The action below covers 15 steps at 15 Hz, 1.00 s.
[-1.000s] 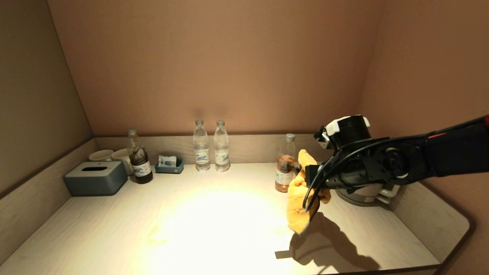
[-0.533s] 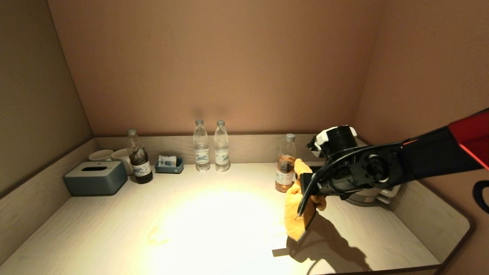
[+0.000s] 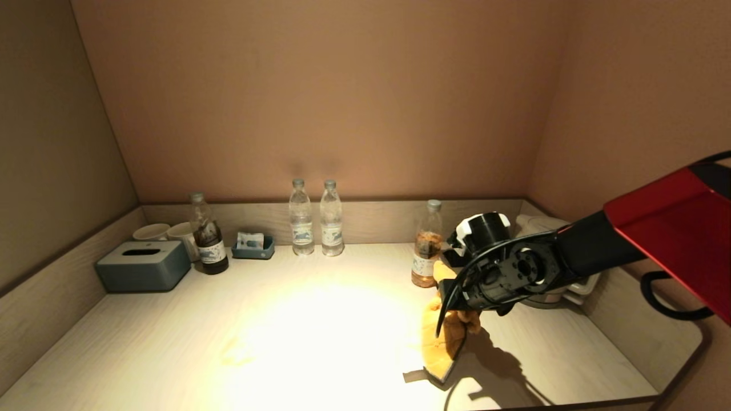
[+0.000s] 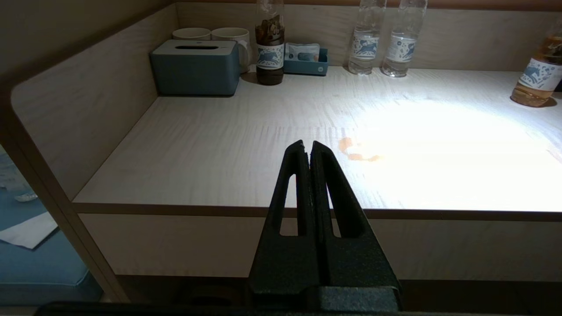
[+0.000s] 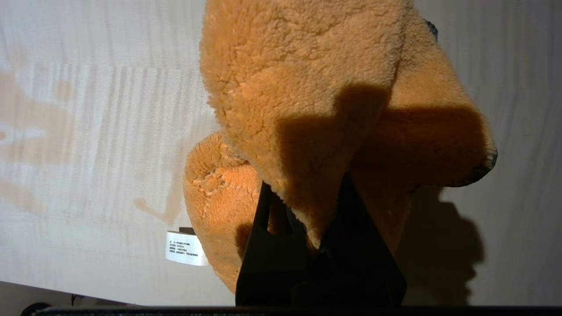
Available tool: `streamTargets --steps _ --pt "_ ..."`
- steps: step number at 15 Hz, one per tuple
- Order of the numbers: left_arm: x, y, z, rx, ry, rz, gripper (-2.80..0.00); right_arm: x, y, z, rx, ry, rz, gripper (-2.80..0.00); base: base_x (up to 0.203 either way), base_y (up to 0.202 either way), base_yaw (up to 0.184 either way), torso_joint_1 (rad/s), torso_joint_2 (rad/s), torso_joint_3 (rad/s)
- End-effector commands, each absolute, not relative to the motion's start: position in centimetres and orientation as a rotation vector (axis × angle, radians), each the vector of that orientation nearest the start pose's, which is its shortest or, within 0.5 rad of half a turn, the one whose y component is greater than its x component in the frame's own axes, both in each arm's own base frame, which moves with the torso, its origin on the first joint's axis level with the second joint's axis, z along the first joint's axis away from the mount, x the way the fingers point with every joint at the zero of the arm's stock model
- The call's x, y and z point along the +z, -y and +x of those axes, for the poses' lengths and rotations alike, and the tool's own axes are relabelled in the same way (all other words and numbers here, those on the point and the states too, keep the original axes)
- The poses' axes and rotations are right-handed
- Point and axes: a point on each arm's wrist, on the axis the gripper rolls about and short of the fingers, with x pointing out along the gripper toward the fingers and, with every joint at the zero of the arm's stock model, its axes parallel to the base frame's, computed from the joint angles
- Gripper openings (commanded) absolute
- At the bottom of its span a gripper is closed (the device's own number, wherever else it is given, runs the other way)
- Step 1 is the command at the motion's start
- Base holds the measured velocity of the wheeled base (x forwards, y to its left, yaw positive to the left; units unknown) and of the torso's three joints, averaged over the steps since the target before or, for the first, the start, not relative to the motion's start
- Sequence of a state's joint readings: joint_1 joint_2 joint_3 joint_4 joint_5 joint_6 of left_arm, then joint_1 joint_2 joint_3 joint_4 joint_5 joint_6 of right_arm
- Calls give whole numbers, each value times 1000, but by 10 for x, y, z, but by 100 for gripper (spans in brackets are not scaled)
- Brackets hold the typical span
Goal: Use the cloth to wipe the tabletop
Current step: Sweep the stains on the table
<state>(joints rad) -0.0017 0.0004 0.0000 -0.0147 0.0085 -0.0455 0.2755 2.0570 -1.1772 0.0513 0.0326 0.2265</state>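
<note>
Cloth (image 3: 440,337), orange & fluffy, hangs from right gripper (image 3: 451,305) over the right-front part of the surface (image 3: 171,331); its lower corner is at or just above the surface, can't tell if touching. Right fingers (image 5: 281,245) clamped on cloth, white tag (image 5: 186,248) showing in right wrist view. Amber stain (image 4: 358,151) lies near surface middle, well apart from cloth. Left gripper (image 4: 308,151) sits off the front edge w/ fingers together, holding nothing. Tea bottle (image 3: 426,245) stands just behind the right gripper.

The cloth (image 5: 307,109) hides the right hand's (image 5: 316,206) fingertips.
</note>
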Motion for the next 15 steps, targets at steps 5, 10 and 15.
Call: streamTargets --steps 5,10,15 --pt "77 0 -23 7 16 -46 -280 55 -114 362 179 -1065 65 -280 0 0 0 0 0 0" --pt "77 0 -23 7 14 -46 -280 34 -116 365 179 -1118 59 -280 0 0 0 0 0 0" --pt "77 0 -23 7 16 -46 -280 17 -122 370 194 -1148 59 -280 0 0 0 0 0 0"
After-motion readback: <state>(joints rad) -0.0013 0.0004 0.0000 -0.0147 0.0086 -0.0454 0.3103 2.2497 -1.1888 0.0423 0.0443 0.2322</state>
